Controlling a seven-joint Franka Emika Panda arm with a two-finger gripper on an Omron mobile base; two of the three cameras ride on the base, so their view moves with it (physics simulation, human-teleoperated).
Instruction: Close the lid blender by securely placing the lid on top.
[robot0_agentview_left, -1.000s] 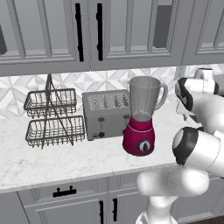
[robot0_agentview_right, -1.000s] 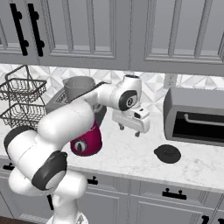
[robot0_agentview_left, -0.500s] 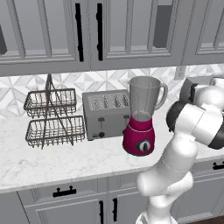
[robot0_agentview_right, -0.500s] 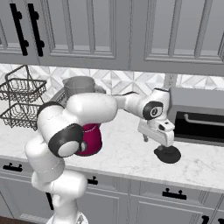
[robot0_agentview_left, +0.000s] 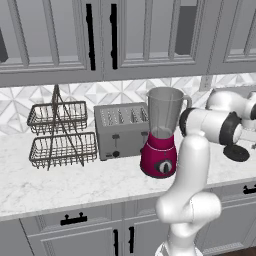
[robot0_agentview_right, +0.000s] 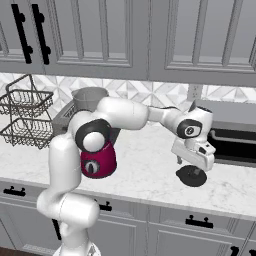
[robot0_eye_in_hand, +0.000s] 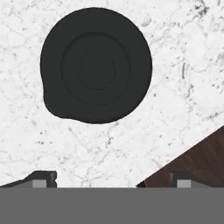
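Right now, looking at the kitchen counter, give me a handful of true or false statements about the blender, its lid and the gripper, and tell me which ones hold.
1. The lid lies flat on the marble counter. True.
2. The blender already has its lid on. False: the jar mouth is open, and the lid lies on the counter to its right.
3. The gripper hangs above the lid. True.
4. The gripper is clamped on the lid. False: in the hand view its fingertips stand wide apart, short of the lid, holding nothing.
5. The toaster stands between the wire basket rack and the blender. True.
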